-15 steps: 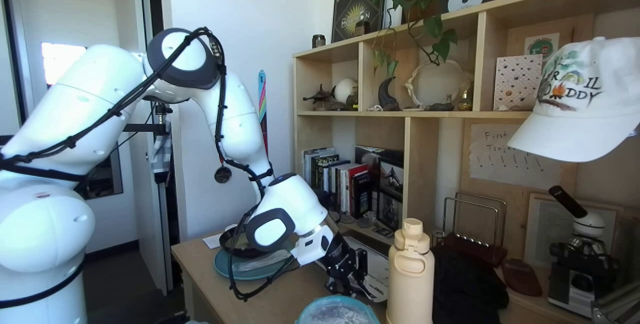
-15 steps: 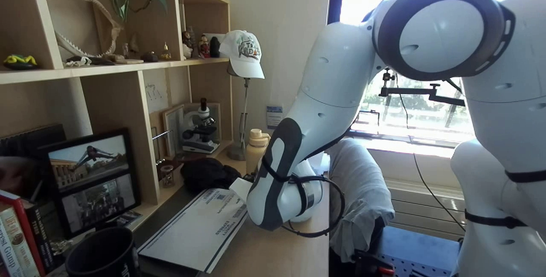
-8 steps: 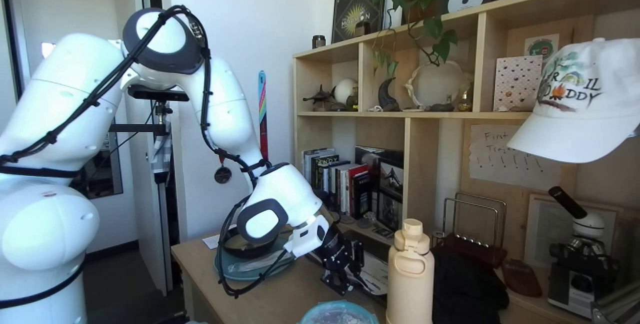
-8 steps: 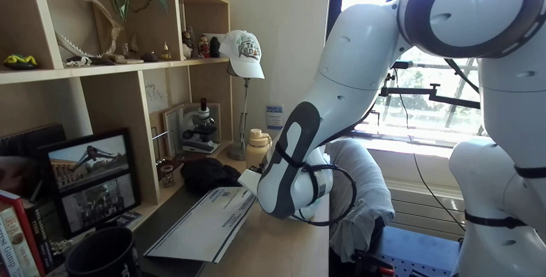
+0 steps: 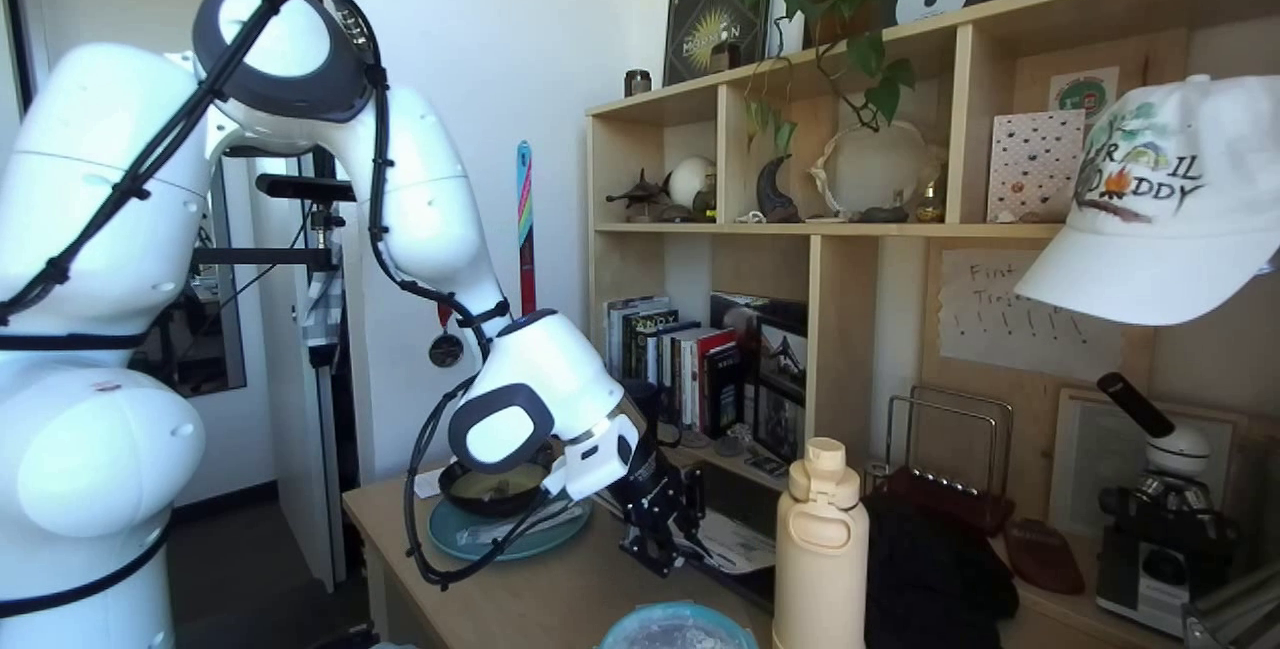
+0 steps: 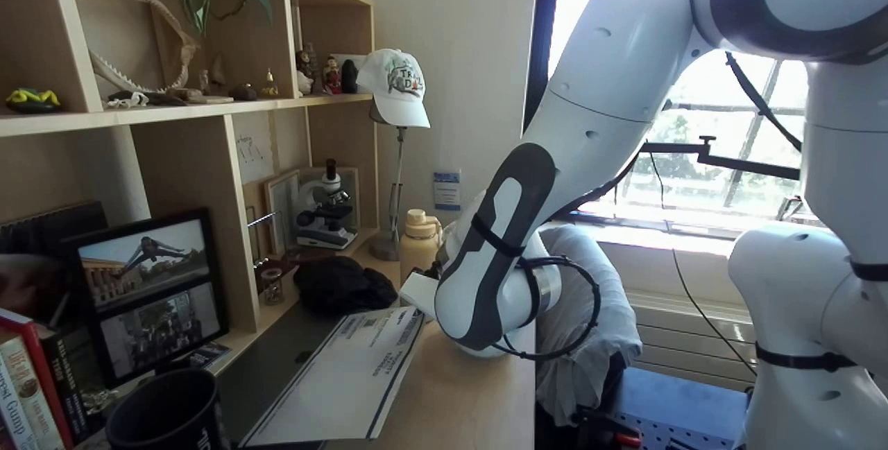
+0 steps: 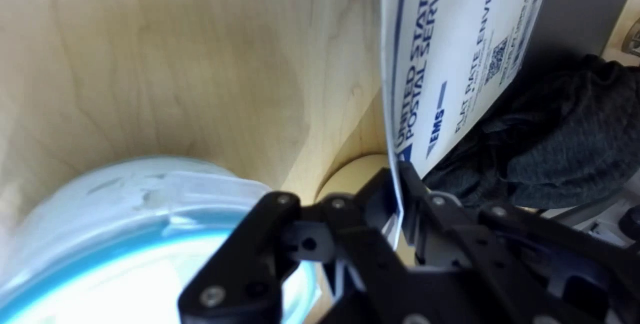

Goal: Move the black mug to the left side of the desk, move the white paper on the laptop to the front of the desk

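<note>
As the wrist view showed, the tool (image 7: 397, 184) was closed on a corner of the paper (image 7: 450, 59), whose long axis led away from it; in an exterior view, the far end overlapped the laptop (image 6: 270, 360), likely needing clearance.

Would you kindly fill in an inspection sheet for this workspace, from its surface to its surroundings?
Surface: light tan wooden desk; spills, nothing seen.
Job's things: white rectangular paper envelope extends over the flat black laptop, contact unclear; tall black cylindrical mug upright by the wooden shelf unit.
Clutter: tall cream bottle, round blue-rimmed tub, dark shallow bowl on round blue plate, crumpled black cloth.
Gripper: black two-fingered gripper shut on the envelope's corner.
Cables: black cables strapped along white robot arm, one loop hanging.
Surroundings: bright window, white cap on metal lamp.
</note>
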`<state>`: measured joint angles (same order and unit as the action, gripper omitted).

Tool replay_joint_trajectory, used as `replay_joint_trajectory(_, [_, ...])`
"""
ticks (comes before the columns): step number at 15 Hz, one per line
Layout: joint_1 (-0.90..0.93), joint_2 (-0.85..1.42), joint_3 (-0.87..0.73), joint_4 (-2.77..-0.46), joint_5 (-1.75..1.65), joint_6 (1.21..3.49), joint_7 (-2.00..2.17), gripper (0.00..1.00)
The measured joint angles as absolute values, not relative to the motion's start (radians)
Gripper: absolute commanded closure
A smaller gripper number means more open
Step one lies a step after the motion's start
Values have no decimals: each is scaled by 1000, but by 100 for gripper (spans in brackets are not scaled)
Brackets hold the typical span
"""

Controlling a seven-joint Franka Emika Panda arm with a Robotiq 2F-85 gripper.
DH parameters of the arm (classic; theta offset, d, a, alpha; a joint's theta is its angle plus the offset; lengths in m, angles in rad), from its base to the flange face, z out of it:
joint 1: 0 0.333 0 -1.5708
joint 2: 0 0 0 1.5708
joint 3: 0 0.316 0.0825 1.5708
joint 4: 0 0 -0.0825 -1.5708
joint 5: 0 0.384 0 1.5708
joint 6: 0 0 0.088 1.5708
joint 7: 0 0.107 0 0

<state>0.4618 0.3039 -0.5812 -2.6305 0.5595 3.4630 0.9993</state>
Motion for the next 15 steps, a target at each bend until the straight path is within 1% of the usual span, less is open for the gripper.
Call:
replay_joint_trajectory(3, [495, 277, -605, -2694, 572, 3463, 984, 97])
replay_joint_trajectory(9, [680, 234, -745, -2778, 682, 3463, 930, 97])
replay_joint_trajectory(15, [716, 225, -730, -2772, 835, 3417, 839, 97])
